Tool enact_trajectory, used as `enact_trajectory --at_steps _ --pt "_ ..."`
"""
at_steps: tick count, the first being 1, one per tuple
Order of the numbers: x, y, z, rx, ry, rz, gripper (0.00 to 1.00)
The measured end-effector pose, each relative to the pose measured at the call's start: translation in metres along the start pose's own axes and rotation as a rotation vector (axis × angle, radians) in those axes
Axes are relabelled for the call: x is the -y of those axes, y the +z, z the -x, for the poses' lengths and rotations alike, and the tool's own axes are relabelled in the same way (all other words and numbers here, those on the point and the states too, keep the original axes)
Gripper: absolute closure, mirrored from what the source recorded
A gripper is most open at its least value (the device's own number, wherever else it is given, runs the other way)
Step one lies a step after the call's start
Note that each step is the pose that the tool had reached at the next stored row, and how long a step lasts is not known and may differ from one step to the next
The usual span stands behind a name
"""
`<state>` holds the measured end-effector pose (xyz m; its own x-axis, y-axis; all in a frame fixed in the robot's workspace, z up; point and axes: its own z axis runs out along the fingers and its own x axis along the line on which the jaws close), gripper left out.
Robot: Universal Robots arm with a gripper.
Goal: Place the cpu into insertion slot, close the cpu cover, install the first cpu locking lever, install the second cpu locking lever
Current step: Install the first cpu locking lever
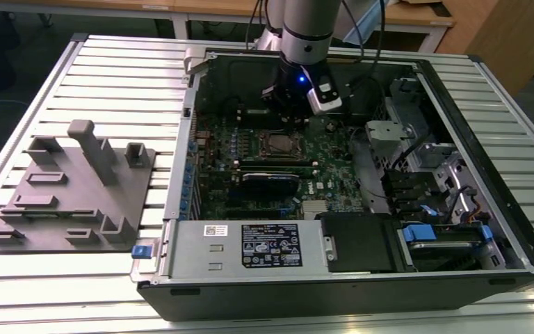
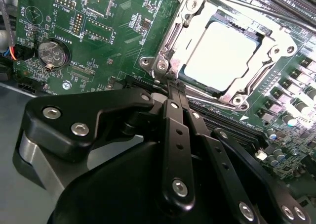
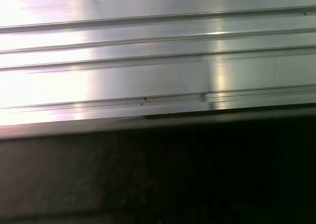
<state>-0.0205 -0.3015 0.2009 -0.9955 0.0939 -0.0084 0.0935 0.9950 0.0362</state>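
You are working over a ribbed, brushed-aluminium worktop (image 1: pixel 109 69) carrying an open black metal computer case (image 1: pixel 341 299). The hand (image 2: pixel 171 88) is holding its black fingers pressed together, tips touching a corner of the silvery cpu cover (image 2: pixel 173 36). The cover is lying flat, framing the pale square cpu (image 2: pixel 219 51), which is sitting in the dark-rimmed insertion slot (image 2: pixel 197 84).
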Motion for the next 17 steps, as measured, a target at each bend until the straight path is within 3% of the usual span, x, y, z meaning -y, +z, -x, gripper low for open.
enact_trajectory --at_steps 17 --pt "-0.0008 0.0006 0.001 0.0005 0.002 -0.0049 0.9"
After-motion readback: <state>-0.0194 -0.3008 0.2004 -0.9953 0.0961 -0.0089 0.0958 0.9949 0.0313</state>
